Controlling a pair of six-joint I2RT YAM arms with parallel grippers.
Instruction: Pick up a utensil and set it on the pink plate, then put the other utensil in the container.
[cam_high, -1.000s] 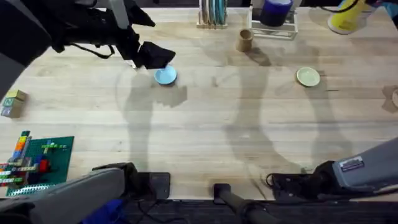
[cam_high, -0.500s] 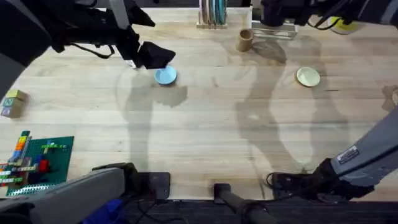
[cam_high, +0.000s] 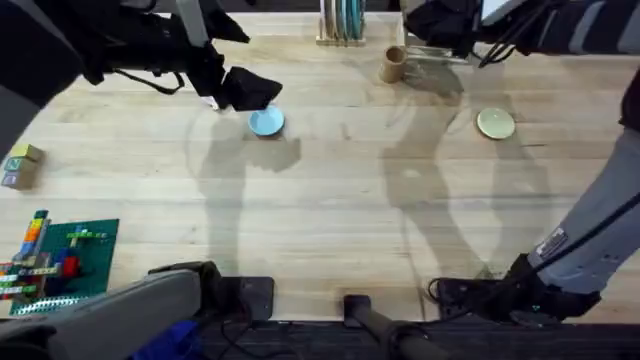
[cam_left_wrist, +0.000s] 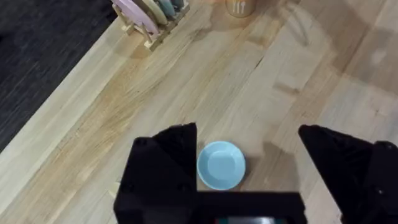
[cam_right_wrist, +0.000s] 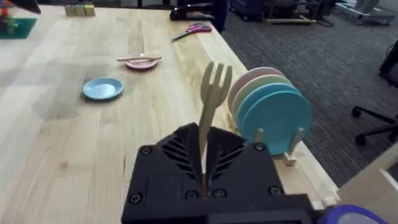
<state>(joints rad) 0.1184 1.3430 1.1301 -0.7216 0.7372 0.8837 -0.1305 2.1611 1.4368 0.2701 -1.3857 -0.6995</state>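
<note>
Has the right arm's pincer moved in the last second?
Yes. The right pincer, shut on the wooden fork, came into the overhead view and moved left toward the brown cup.

Bright even light; soft arm shadows on table (cam_high: 330, 200) (near arms blurred).

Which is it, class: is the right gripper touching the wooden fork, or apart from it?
Touching. The right wrist view shows the wooden fork standing upright, its handle clamped in the right gripper.
</note>
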